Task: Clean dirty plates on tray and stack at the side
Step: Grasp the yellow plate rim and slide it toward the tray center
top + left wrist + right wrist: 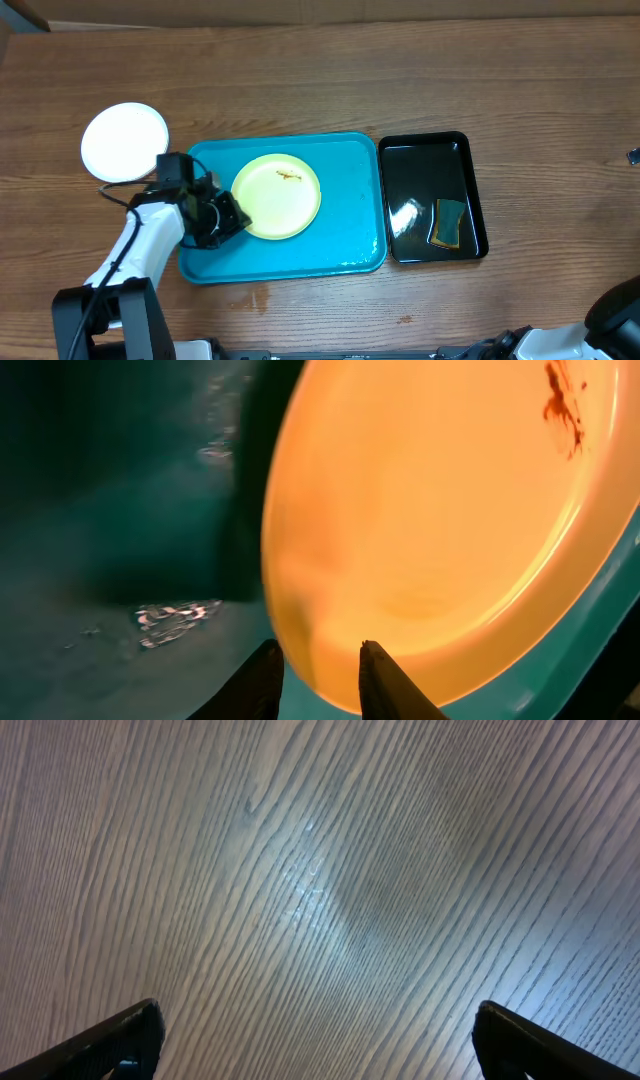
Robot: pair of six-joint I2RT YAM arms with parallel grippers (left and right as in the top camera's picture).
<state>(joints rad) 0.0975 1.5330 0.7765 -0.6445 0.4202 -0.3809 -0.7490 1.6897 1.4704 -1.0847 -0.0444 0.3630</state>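
A pale yellow plate [277, 196] with a brown smear [288, 176] lies on the turquoise tray [350, 230]. My left gripper [235, 215] is at the plate's left rim. In the left wrist view the gripper [318, 660] stands slightly open astride the rim of the yellow plate [440, 530], one finger over the plate and the other beside it above the tray [120, 510]. A white plate [124, 141] rests on the table to the left of the tray. My right gripper [318, 1030] is wide open over bare wood, holding nothing.
A glossy black tray [420, 170] sits to the right of the turquoise one, with a green-and-yellow sponge [449, 222] in its near right corner. Part of the right arm [615, 310] shows at the lower right corner.
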